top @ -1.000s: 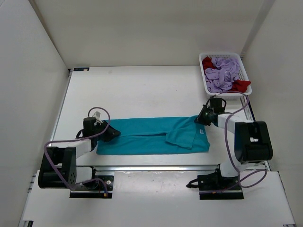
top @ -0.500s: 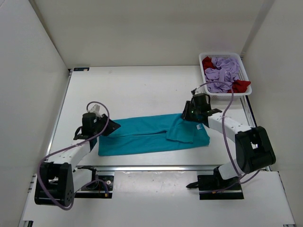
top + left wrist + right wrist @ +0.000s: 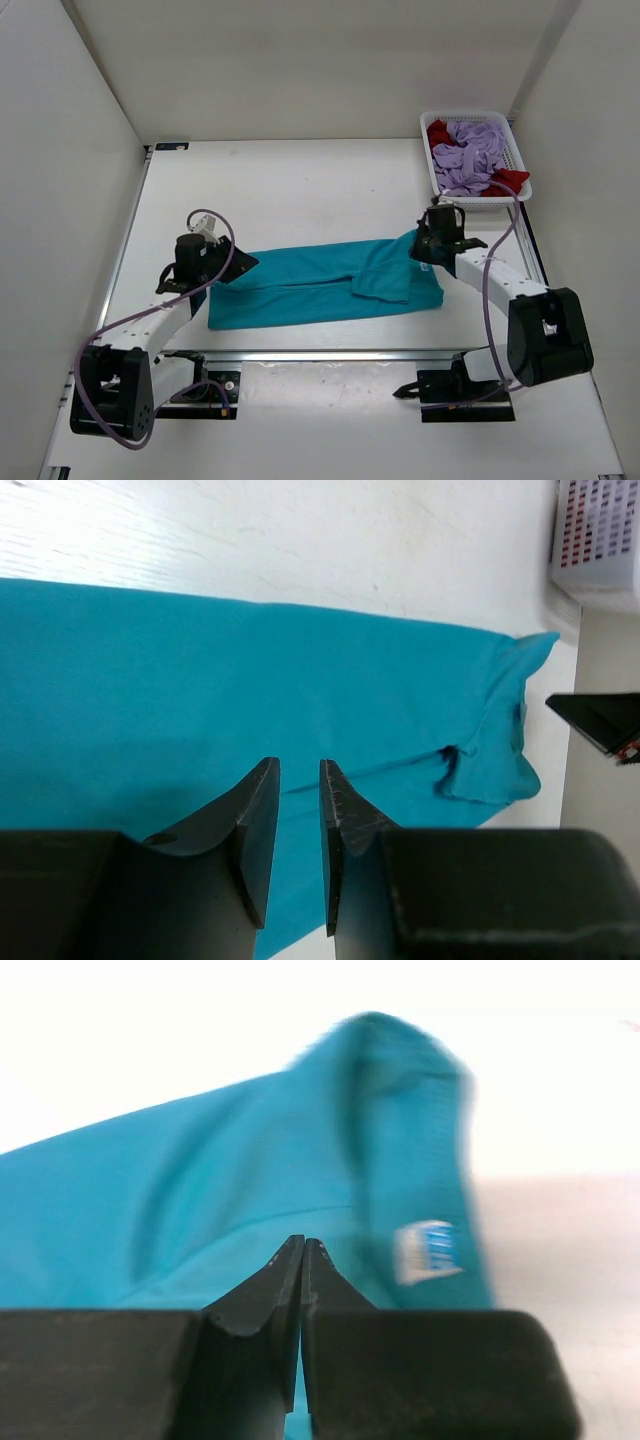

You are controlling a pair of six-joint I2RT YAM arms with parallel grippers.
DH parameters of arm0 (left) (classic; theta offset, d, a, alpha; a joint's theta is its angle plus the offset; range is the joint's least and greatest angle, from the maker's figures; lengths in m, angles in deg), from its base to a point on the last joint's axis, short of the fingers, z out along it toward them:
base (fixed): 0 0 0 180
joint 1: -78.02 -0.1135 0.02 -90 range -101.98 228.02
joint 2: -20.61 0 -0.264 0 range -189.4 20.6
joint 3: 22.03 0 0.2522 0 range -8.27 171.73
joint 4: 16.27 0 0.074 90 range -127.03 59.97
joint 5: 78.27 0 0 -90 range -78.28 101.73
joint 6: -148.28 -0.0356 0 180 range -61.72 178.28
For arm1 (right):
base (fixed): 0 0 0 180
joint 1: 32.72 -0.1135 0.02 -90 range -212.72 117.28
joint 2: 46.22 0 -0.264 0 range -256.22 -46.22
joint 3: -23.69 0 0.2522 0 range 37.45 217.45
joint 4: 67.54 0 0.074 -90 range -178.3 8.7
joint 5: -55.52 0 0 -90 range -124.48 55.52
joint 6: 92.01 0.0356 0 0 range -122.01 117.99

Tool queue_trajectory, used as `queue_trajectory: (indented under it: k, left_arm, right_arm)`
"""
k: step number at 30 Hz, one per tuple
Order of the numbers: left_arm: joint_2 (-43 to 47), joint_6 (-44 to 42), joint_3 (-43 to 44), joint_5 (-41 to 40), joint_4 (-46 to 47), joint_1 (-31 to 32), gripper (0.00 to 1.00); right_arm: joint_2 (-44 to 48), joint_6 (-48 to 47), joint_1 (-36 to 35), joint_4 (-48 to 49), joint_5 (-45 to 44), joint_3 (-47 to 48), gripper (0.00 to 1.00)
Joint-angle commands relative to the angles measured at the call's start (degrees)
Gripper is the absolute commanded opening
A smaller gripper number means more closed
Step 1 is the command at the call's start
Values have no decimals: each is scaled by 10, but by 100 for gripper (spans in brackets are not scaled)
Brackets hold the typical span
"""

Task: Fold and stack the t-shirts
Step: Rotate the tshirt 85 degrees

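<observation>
A teal-blue t-shirt (image 3: 320,285) lies across the table as a long band, with a flap folded over at its right end (image 3: 300,670) (image 3: 230,1170). A white label (image 3: 428,1250) shows near its collar. My left gripper (image 3: 236,266) (image 3: 298,767) hovers over the shirt's left end, its jaws a narrow gap apart with nothing between them. At the shirt's upper right corner my right gripper (image 3: 424,246) (image 3: 303,1243) is shut, and no cloth shows between its tips. The lavender t-shirt (image 3: 472,152) and the red t-shirt (image 3: 438,131) lie crumpled in the basket.
A white mesh basket (image 3: 521,165) (image 3: 600,530) stands at the back right corner of the table. White walls close in the left, back and right sides. The arm bases and purple cables (image 3: 486,290) sit along the near edge.
My right gripper reached left over the shirt's right end, opened briefly, then came back right to the corner and shut. The folded flap lies flatter. The left gripper lifted slightly.
</observation>
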Motion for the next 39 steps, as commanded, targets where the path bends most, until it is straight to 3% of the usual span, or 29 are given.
queue_trajectory:
  k: [1, 5, 7, 11, 14, 16, 17, 19, 20, 21, 22, 24, 25, 29, 30, 33, 35, 39]
  left_arm:
    - [4, 3, 3, 16, 10, 13, 33]
    - [23, 2, 9, 4, -4, 24, 33]
    - [29, -3, 22, -4, -8, 60, 34]
    - [23, -9, 40, -23, -26, 117, 33]
    - [26, -11, 43, -20, -28, 131, 34]
    - [31, -17, 42, -21, -43, 135, 35]
    - [36, -17, 43, -21, -56, 133, 35]
    - [47, -20, 38, -21, -77, 126, 34]
    - [56, -19, 37, -26, -83, 125, 35]
    - [66, -18, 33, -35, -87, 122, 35]
    - [74, -18, 27, -42, -92, 121, 35]
    - [91, -14, 14, -43, -99, 115, 35]
    - [95, -11, 10, -44, -101, 114, 36]
    - [110, -6, -13, -59, -99, 120, 37]
    - [116, -1, -24, -54, -95, 123, 36]
    - [135, 2, -43, -48, -83, 113, 40]
    - [153, 4, -47, -44, -88, 101, 41]
    - [187, -6, -44, -31, -111, 66, 48]
  right_arm:
    - [-6, -11, -66, -6, -21, 37, 0]
    - [-77, -10, -116, 1, 15, 51, 0]
    - [-128, -10, -125, 9, 17, 62, 0]
    - [-222, -17, -131, 1, 54, 145, 0]
    - [-320, -26, -130, -26, 77, 262, 0]
    - [-436, -45, -128, -83, 103, 403, 0]
    - [-467, -58, -129, -127, 114, 525, 0]
    - [-619, -87, -139, -230, 134, 866, 0]
    - [-705, -92, -142, -306, 161, 978, 0]
    - [-752, -92, -146, -342, 189, 1202, 1]
    - [-691, -67, -146, -305, 205, 1097, 3]
    - [-568, -46, -150, -142, 234, 931, 7]
    - [-508, -53, -157, -127, 230, 874, 9]
    - [-368, -105, -214, -144, 161, 765, 34]
    - [-329, -109, -221, -133, 149, 732, 36]
    - [-218, -72, -272, -29, 132, 453, 37]
    - [-171, -35, -294, 43, 129, 330, 37]
    - [-151, 26, -324, 150, 146, 193, 37]
